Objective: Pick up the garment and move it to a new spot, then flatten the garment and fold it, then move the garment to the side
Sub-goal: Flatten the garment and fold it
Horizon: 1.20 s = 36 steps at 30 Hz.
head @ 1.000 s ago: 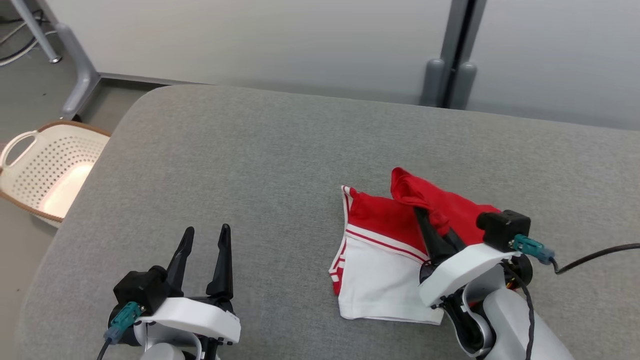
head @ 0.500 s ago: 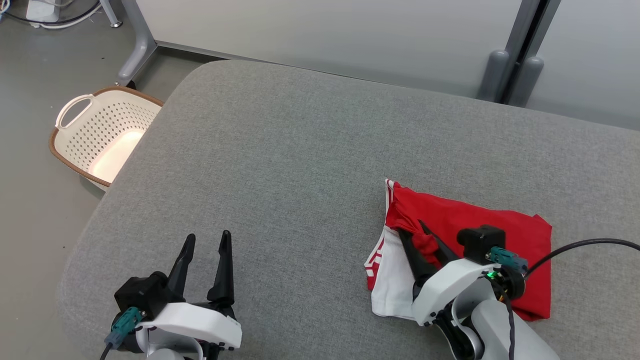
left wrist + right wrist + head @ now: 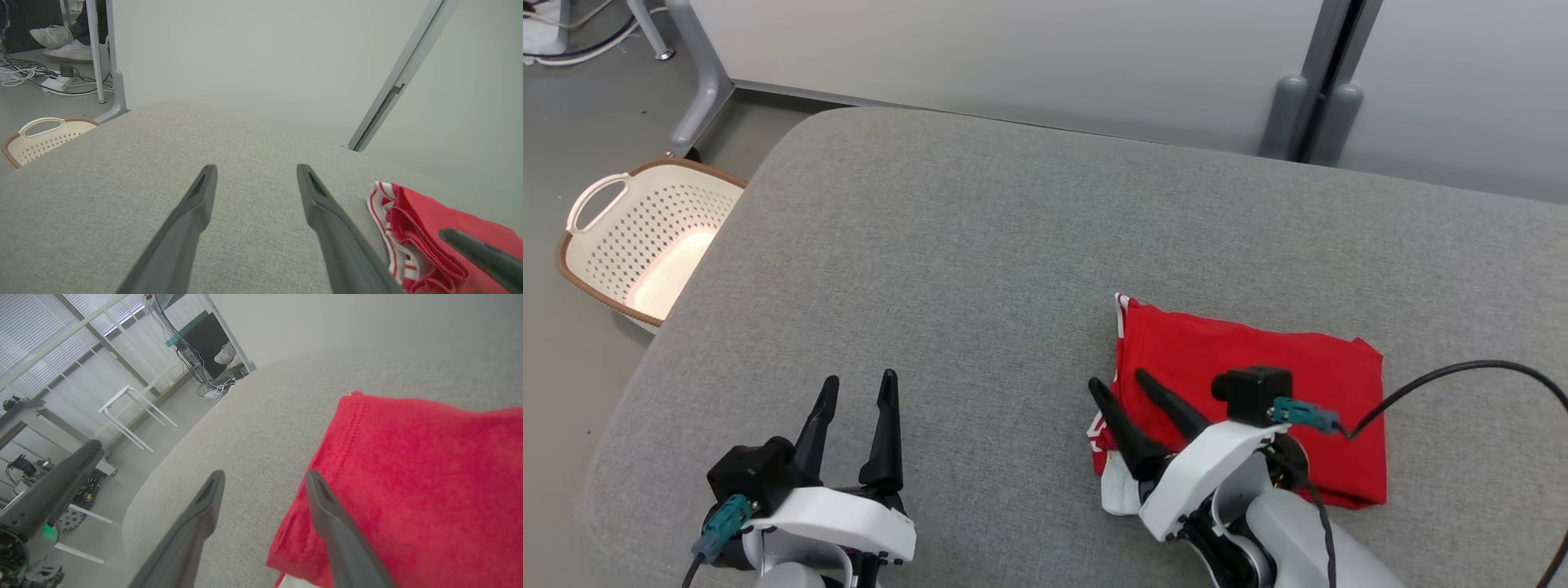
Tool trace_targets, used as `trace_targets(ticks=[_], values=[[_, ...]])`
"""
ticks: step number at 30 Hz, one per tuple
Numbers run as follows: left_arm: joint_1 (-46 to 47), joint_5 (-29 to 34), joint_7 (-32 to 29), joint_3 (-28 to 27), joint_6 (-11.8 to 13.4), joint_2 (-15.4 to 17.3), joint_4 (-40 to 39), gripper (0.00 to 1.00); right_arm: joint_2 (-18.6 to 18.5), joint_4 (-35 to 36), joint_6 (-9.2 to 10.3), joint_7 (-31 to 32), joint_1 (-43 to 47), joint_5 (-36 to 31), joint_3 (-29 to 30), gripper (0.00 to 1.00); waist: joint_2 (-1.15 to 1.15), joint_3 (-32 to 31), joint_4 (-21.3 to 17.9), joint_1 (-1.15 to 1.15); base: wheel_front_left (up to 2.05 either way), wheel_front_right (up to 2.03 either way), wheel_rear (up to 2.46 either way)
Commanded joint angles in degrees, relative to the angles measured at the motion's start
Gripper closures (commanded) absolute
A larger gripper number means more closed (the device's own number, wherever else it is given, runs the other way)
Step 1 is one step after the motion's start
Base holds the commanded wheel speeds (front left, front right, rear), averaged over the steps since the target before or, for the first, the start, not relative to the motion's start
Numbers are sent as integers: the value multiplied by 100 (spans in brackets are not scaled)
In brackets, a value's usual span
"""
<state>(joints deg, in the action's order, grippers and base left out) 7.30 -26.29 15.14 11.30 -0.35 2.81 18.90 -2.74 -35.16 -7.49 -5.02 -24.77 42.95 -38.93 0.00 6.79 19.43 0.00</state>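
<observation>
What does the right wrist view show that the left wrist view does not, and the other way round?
Right wrist view: a white stool on the floor, window blinds, and the stitched hem along the red top layer of the garment. Left wrist view: the cream basket beside the cushion and the garment's red-and-white striped edge. Both: the grey cushion, the garment lying on it, and the open left gripper and right gripper.
</observation>
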Motion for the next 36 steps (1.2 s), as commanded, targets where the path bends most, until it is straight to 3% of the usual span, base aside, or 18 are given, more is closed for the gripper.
trace_targets(ticks=[1,11,14,21,28,36], values=[[50,23,-4,-40,26,20,-21,0,-29,-61,0,-101,-125,-7,115,0,0,-31,-101,0,0,0,0],[94,98,-4,-127,-29,22,-155,0,-573,-335,0,-656,-406,-872,985,0,0,-111,-556,0,0,0,0],[145,106,-4,-147,-26,19,-232,0,-940,-327,0,-830,-391,-1381,1346,0,0,-121,-729,0,0,0,0],[150,168,-4,-161,-45,19,-337,0,-1193,146,0,-997,69,-2329,2235,0,0,-123,-1123,0,0,0,0],[74,258,-4,-177,-66,23,-327,0,-985,789,0,-1019,780,-2880,3001,0,0,-111,-1370,0,0,0,0],[10,323,-5,-259,-101,23,-347,0,-650,1148,0,-1023,1266,-3260,3387,0,0,-108,-1486,0,0,0,0]])
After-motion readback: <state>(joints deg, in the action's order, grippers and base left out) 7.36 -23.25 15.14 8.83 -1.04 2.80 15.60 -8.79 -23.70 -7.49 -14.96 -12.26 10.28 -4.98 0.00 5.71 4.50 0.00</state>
